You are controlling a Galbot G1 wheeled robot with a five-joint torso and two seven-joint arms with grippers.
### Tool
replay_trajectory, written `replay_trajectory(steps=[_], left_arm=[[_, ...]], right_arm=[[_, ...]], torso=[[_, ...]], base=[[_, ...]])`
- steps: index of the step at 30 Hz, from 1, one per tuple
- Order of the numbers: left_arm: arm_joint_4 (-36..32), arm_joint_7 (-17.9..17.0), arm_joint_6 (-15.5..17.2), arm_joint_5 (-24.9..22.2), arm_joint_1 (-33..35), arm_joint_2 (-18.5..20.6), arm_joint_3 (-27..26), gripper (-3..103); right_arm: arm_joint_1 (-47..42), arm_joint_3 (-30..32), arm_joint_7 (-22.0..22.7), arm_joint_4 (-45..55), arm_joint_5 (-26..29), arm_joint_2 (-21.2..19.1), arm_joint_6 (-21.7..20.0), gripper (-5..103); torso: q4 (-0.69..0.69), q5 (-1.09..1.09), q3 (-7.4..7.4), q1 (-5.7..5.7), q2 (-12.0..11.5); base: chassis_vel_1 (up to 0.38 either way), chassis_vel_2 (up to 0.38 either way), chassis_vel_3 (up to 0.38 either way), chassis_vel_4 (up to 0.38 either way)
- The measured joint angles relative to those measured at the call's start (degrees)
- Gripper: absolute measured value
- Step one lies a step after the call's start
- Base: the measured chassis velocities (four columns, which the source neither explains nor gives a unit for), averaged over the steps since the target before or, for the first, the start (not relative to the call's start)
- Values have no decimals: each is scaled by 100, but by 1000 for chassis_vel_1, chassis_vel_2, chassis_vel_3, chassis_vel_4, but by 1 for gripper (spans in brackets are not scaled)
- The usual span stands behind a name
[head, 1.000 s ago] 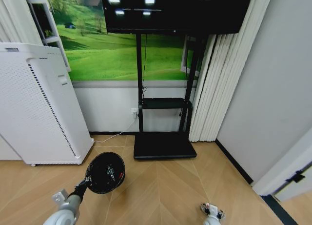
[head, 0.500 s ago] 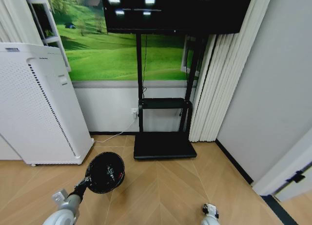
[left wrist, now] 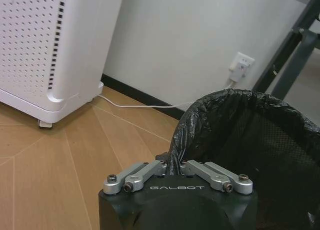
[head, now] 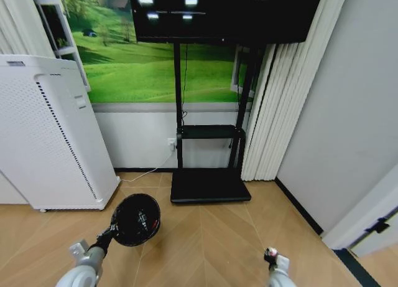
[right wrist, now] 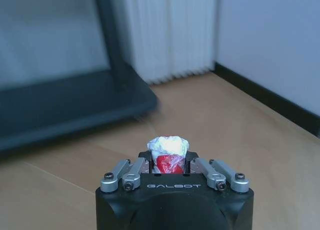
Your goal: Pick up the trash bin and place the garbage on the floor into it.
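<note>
Low at the robot's left front, the trash bin (head: 135, 220) hangs just above the wood floor (head: 205, 237), lined with a black bag, its mouth tipped toward the head camera; small red and white bits show inside. Left gripper (left wrist: 176, 165) is pinched narrow on the bin's near rim, bag plastic caught between the fingers. White perforated appliance (head: 46, 134) stands near the bin on its left, a white cord (left wrist: 135, 105) running along the skirting to a wall socket (left wrist: 242, 65). Black TV stand base (head: 209, 185) lies just beyond the bin to the right; open floor between bin and right arm. Right gripper (right wrist: 168, 157), low at the right front, is closed on a piece of garbage (right wrist: 167, 151), crumpled red with white. Pleated white curtain (head: 273, 112) and grey wall bound the right side. Since half a second ago the right gripper sits slightly higher and further right in the head view; the bin is nearly unmoved.
</note>
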Motion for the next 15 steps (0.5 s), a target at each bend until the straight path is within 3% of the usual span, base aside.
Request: replay_trajectory(steps=[1, 4, 5, 8, 9, 11, 13, 15], left_arm=[[0, 0, 0, 0, 0, 0, 0, 3], [55, 272, 48, 163, 27, 168, 148, 3], [55, 272, 48, 163, 27, 168, 148, 3], [175, 715, 86, 453, 11, 380, 283, 3], [175, 715, 86, 453, 11, 380, 283, 3], [384, 1192, 46, 953, -151, 720, 575, 3], [411, 1298, 40, 1017, -189, 812, 654, 3], [421, 1636, 6, 1120, -218, 999, 795, 3]], right_arm=[[0, 0, 0, 0, 0, 0, 0, 30], [-852, -167, -394, 1628, 127, -367, 3, 30], [-852, -167, -394, 1628, 127, -367, 3, 30], [-1245, -510, -657, 2459, 29, -490, -6, 30], [-1245, -510, -657, 2459, 29, -490, -6, 30], [-1491, -792, -979, 2862, -216, -553, -6, 30], [-1540, -863, -1092, 2919, -293, -601, 9, 30], [-1461, -1193, -1448, 2969, -455, -844, 123, 30]], torso=[[0, 0, 0, 0, 0], [-2, 3, 0, 0, 0], [-2, 3, 0, 0, 0], [1, 5, 0, 0, 0], [1, 5, 0, 0, 0], [-1, 4, 0, 0, 0], [-4, 4, 0, 0, 0], [-3, 4, 0, 0, 0]], base=[[0, 0, 0, 0], [0, 0, 0, 0], [0, 0, 0, 0], [0, 0, 0, 0], [0, 0, 0, 0], [0, 0, 0, 0], [0, 0, 0, 0], [0, 0, 0, 0]])
